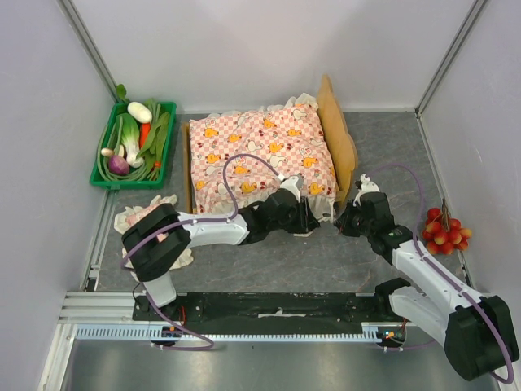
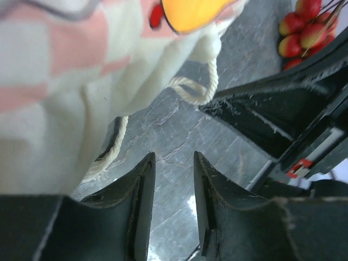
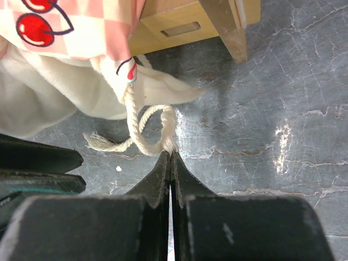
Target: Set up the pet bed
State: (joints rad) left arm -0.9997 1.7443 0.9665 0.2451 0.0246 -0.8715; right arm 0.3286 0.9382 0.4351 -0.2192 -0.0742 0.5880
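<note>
Your right gripper (image 3: 171, 155) is pinched on the mattress (image 1: 264, 151) tie cord (image 3: 142, 122), likely to fasten it to the pet bed (image 1: 340, 138), upper centre overhead; left gripper (image 2: 174, 157) sits parted, empty, alongside.

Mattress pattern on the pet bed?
Mattress: pink-white checks, orange prints, red cherries; best in top view.

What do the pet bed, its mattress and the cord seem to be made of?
The pet bed: light wood, perhaps plywood, smooth and matte; faint grain shows. The mattress: soft printed cloth, pink checks, cream frill. The cord: twisted cream rope, likely cotton; its end is frayed.
</note>
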